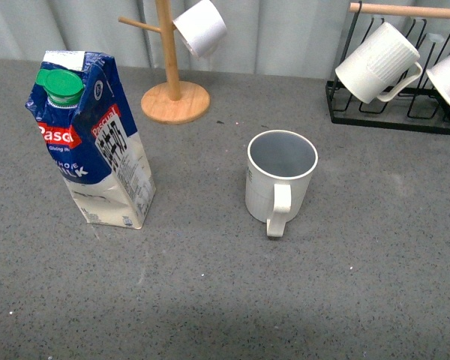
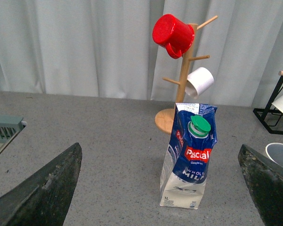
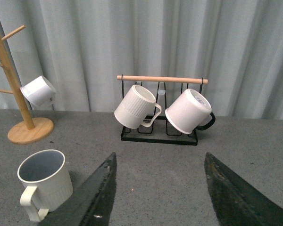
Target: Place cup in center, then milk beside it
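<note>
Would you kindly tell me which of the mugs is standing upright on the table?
The smooth white mug right of the milk carton; the others all hang tilted on the wooden tree or the black rack.

Even, diffuse light, moderately bright; faint shadows at the bases of the milk [image 1: 97,150] and the cup [image 1: 280,184]. Dim patch at lower centre of front view. In wrist views, left gripper [image 2: 159,147] and right gripper [image 3: 160,155] dark, slightly blurred.
</note>
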Robot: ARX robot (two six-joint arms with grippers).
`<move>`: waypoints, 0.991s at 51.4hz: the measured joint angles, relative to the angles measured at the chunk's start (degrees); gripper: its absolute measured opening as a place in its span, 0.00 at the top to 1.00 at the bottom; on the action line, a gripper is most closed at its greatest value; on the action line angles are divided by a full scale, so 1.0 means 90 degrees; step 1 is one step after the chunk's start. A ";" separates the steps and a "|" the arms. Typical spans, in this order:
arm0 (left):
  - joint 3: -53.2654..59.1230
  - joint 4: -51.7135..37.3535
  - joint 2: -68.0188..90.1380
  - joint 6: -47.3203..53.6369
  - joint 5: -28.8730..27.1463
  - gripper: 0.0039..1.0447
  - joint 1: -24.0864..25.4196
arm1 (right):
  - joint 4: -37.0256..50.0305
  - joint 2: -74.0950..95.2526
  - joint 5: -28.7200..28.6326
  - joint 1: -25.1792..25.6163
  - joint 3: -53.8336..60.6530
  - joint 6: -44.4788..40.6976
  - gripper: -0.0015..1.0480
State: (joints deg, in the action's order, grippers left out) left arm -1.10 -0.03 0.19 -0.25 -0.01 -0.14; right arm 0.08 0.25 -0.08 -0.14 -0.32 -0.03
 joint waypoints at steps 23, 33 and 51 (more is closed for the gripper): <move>0.0000 0.0000 0.0000 0.0000 -0.0002 0.06 0.0000 | 0.0000 0.0000 0.0000 0.0000 0.0000 0.0002 0.09; -0.0056 0.0255 0.0097 -0.0114 -0.0333 0.06 -0.0046 | 0.0000 0.0000 0.0000 0.0000 0.0000 0.0002 0.09; -0.0240 -0.1770 0.2844 -0.0386 -0.0012 0.06 0.0121 | 0.0000 -0.0005 0.0002 0.0000 0.0000 0.0005 0.09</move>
State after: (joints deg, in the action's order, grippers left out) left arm -3.27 -15.97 25.78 -3.73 -0.12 0.95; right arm 0.08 0.21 -0.05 -0.14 -0.32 0.01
